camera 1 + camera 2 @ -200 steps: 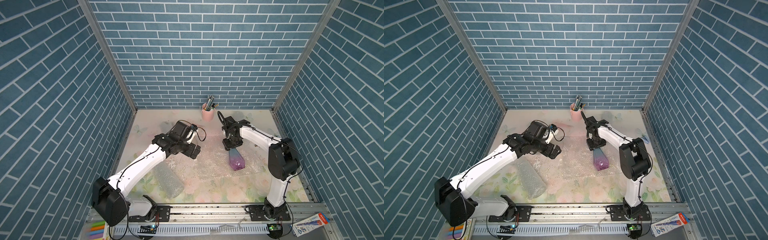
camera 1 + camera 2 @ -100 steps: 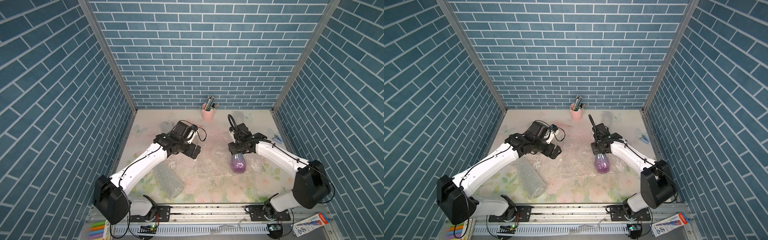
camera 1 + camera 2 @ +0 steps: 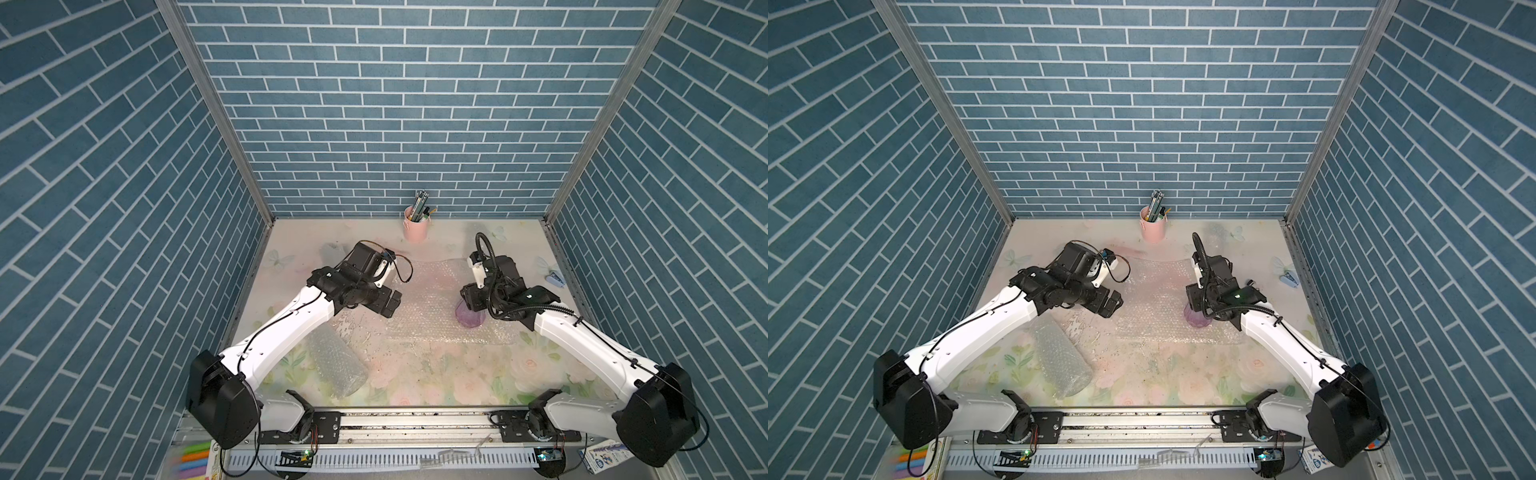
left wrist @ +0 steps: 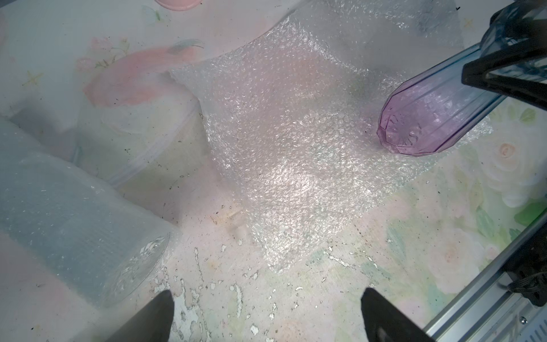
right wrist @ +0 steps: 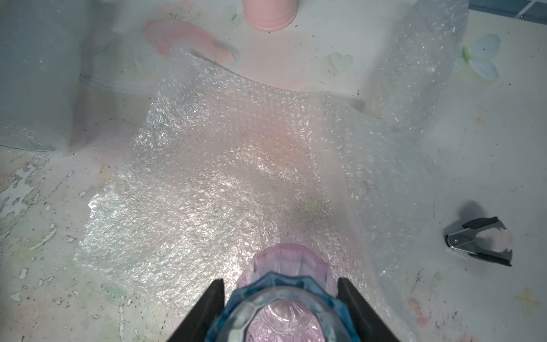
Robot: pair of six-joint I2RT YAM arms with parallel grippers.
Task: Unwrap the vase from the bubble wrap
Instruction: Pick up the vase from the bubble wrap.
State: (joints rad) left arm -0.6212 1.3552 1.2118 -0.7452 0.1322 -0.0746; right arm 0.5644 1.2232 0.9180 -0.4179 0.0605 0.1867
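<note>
The vase (image 3: 469,319) (image 3: 1196,321) is faceted glass, purple at the base and blue at the rim. It stands tilted with its base on the flat bubble wrap (image 3: 428,309) (image 3: 1152,309) (image 4: 296,154) (image 5: 213,183). My right gripper (image 5: 280,280) (image 3: 473,297) is shut on the vase (image 5: 288,260) near its blue rim, a finger on each side. The left wrist view shows the vase (image 4: 426,118) leaning, free of any wrap. My left gripper (image 4: 266,293) (image 3: 388,305) (image 3: 1111,305) hangs open and empty over the sheet's left edge.
A rolled tube of bubble wrap (image 3: 336,363) (image 3: 1059,357) (image 4: 65,213) lies at the front left. A pink pencil cup (image 3: 415,230) (image 3: 1153,230) stands at the back wall. A staple remover (image 5: 479,241) (image 3: 555,278) lies by the right wall. More wrap (image 5: 414,74) lies behind the sheet.
My right arm has swung out to the right and tipped the vase from lying on the sheet to standing on its base. The left arm has barely moved.
</note>
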